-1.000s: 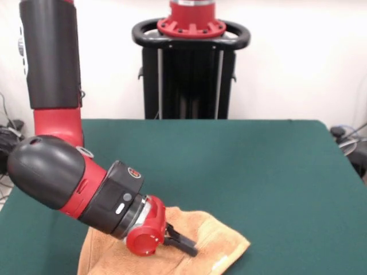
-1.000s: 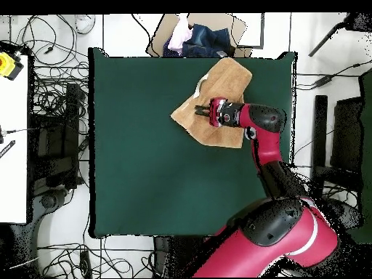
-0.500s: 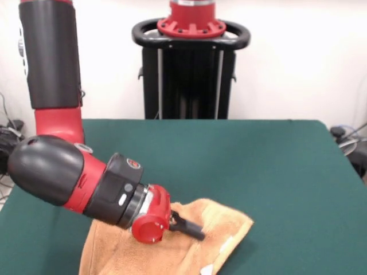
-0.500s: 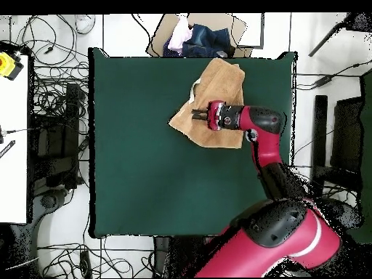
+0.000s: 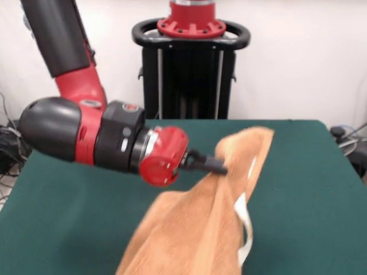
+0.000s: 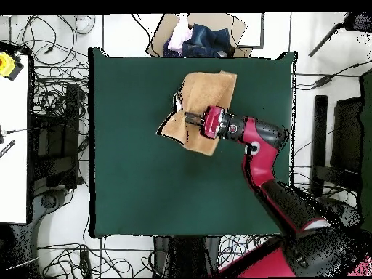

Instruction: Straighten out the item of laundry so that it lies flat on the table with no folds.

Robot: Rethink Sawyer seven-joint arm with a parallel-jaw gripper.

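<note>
Green table | gripper pinches towel, apparently by a fold, lifted | step: dragging it open | next: lay flat, release.

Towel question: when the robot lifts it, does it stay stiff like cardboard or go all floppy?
Probably floppy: the towel droops in folds from the gripper down to the table. It looks soft and fairly light, since one pinch seems to hold it up.
</note>
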